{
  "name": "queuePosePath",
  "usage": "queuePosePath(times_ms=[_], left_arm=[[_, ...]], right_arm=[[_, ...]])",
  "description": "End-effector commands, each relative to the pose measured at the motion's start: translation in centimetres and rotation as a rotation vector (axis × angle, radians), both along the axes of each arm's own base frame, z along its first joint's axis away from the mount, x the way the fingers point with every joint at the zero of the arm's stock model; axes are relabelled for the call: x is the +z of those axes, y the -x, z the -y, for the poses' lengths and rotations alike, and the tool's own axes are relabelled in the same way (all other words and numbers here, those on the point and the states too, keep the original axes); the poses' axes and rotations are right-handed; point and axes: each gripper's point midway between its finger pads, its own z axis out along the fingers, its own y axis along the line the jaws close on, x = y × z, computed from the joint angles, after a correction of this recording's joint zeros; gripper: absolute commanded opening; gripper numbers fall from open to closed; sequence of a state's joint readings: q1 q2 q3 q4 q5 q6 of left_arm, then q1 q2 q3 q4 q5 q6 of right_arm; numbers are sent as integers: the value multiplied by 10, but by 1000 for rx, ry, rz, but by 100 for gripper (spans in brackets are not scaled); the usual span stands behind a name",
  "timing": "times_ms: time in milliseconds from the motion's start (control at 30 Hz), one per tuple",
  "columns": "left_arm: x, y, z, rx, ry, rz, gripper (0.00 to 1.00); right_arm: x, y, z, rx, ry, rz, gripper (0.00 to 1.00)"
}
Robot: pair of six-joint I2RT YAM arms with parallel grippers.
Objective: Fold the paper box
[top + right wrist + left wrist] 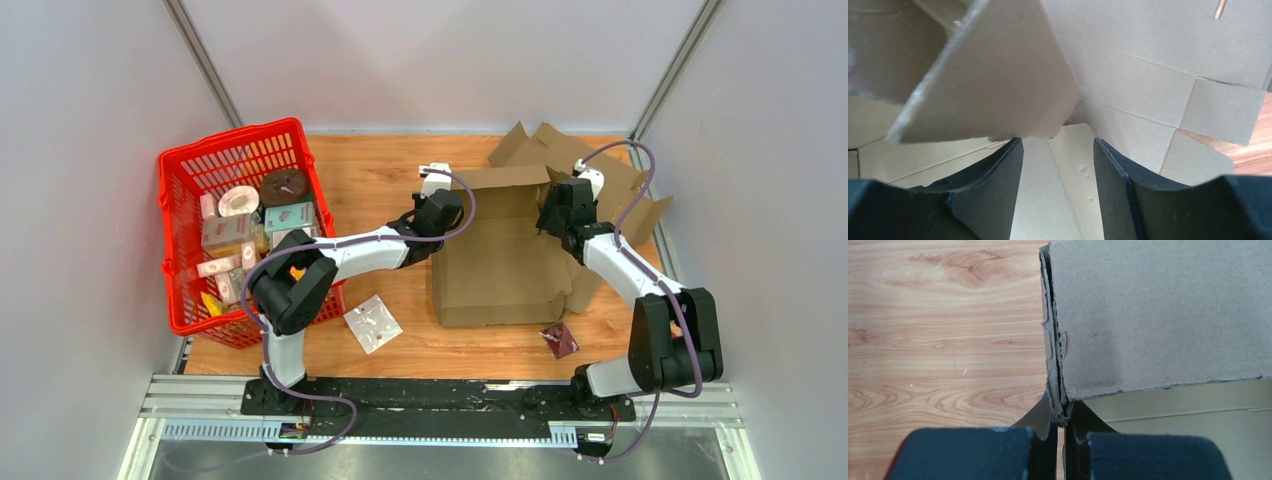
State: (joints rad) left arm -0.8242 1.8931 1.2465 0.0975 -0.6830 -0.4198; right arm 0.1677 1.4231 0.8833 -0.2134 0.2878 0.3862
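Observation:
The paper box (500, 270) is brown cardboard, partly raised, with loose flaps spread toward the back right of the wooden table. My left gripper (437, 205) is at its back left corner, shut on the frayed edge of a doubled side wall (1060, 390); the black fingertips (1045, 450) pinch that edge from both sides. My right gripper (553, 212) hovers inside the box near its right side. Its jaws (1058, 145) stand open with only the box floor (1063, 200) showing between them. A raised flap (998, 85) hangs just above the tip of its left finger.
A red basket (180, 180) holding several packaged items stands at the left. A silver sachet (372, 322) lies to the left of the box, and a dark red sachet (560, 340) lies near the box's front right corner. Grey walls close in on both sides.

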Motion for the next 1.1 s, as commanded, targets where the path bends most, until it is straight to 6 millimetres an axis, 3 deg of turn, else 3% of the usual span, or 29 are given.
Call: queuePosePath(times_ms=[0, 133, 167, 367, 500, 767, 933, 1067], left_arm=[[-1, 2, -5, 3, -31, -28, 0], [-1, 3, -5, 2, -31, -31, 0], [-1, 3, -5, 2, -32, -30, 0], [-1, 3, -6, 5, -31, -29, 0], [-1, 2, -5, 2, -29, -29, 0], [-3, 3, -5, 1, -32, -34, 0], [-1, 2, -4, 1, -26, -31, 0], [-2, 3, -3, -1, -26, -35, 0]], right_arm=[[38, -13, -14, 53, -6, 153, 57], [43, -22, -15, 39, 6, 168, 58], [34, -25, -15, 36, 15, 143, 58], [30, -34, -17, -8, 123, 140, 52], [32, -35, -14, -73, 209, 157, 36], [19, -35, -10, -121, 267, 123, 21], [17, -34, -14, -115, 251, 120, 1], [21, -27, -25, -89, 241, 126, 0]])
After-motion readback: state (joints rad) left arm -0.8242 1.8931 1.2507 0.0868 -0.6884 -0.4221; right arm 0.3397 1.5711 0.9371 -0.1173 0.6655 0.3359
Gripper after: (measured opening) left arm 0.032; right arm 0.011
